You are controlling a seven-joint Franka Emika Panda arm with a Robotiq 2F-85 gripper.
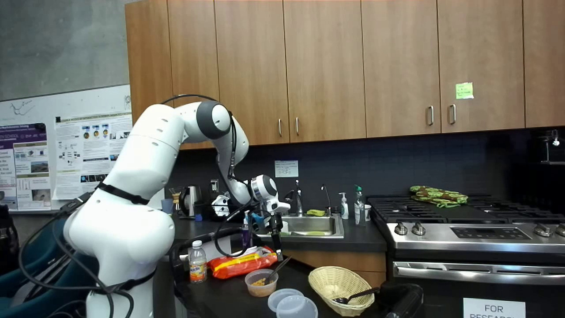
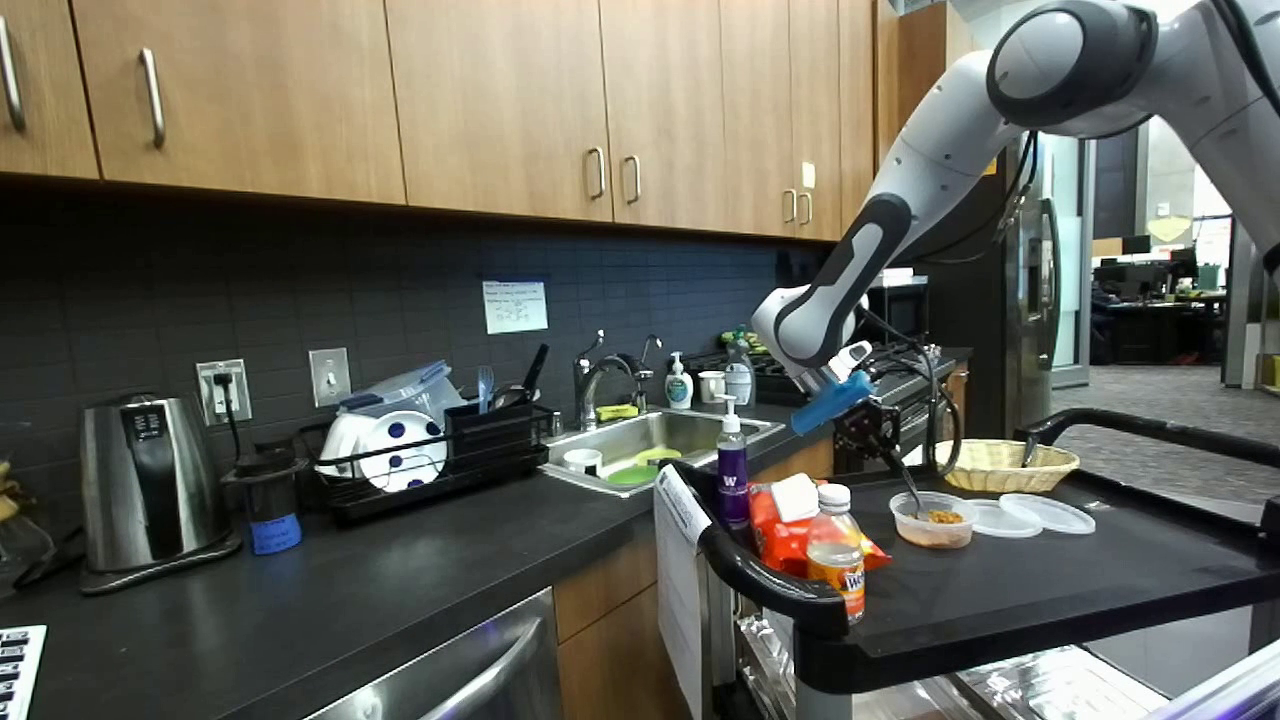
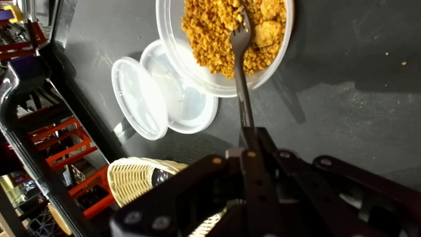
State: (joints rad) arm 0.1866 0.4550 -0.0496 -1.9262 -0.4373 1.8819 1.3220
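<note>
Pincer (image 3: 253, 133): closed in tight, its tips clamped on the handle of 1 dark metal fork (image 3: 242, 85).
Fork: slants down from the pincer, tines among yellow-orange crumbs (image 3: 210, 42), a few bits resting on the metal.
Tub (image 3: 166, 36): round, clear plastic, just below the pincer's tips, holding the crumbs.
Lids (image 3: 139, 98): 2 translucent discs near the tub, left of the pincer in the wrist view; the left lid overlaps the right lid (image 3: 197, 108).
Bag (image 1: 242, 265): red-orange, left of the pincer in an exterior view, lying behind the tub.
Basket (image 1: 324, 282): pale wicker, below and right of the pincer in an exterior view, 1 dark spoon (image 1: 362, 293) inside.
Bottle (image 1: 197, 268): upright, orange-labelled, farther left of the pincer, just beside the bag.
Sink (image 1: 324, 224): beyond the pincer in both exterior views, set into a dark counter (image 1: 362, 239).
Stove (image 1: 423, 240): well right of the pincer in an exterior view, a green patterned cloth (image 1: 441, 197) on top.
</note>
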